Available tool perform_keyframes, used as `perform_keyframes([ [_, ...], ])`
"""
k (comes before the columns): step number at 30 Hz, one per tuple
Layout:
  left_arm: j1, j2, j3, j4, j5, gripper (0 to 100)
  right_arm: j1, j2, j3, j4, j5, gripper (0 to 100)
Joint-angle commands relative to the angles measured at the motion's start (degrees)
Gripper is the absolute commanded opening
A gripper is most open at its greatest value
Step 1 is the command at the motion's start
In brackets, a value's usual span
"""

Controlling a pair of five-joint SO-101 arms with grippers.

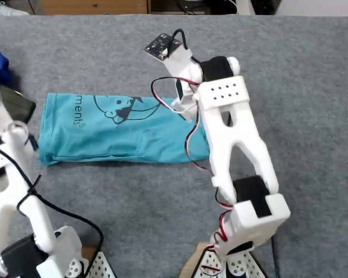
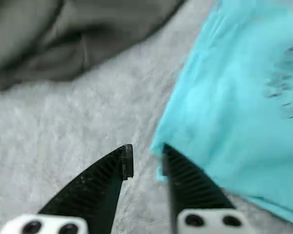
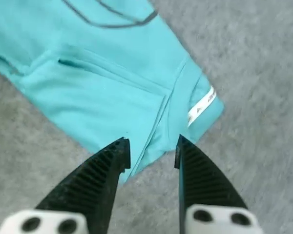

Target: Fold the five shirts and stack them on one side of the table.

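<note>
The teal shirt (image 1: 116, 130) is lying folded into a long strip across the grey table (image 1: 307, 116). The left gripper (image 2: 146, 161) is hovering at the shirt's left end, jaws parted only narrowly with nothing between them. One fingertip (image 2: 168, 156) is sitting at the cloth's corner, perhaps touching it. The right gripper (image 3: 151, 151) is hanging over the right end near the white label (image 3: 201, 108), jaws moderately apart, gripping nothing. Just beyond the left end, dark clothes (image 2: 63, 44) are lying.
</note>
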Motion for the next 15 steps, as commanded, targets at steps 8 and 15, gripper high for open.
perform_keyframes([
  [8, 7.2, 13.1, -17.6, 3.2, 0.4, 18, 3.5, 5.6, -10.4, 6.8, 2.0, 15.9],
  [15, 7.1, 35.8, -43.5, 16.5, 0.3, 18, 3.5, 5.8, -10.6, 7.1, 3.9, 15.9],
])
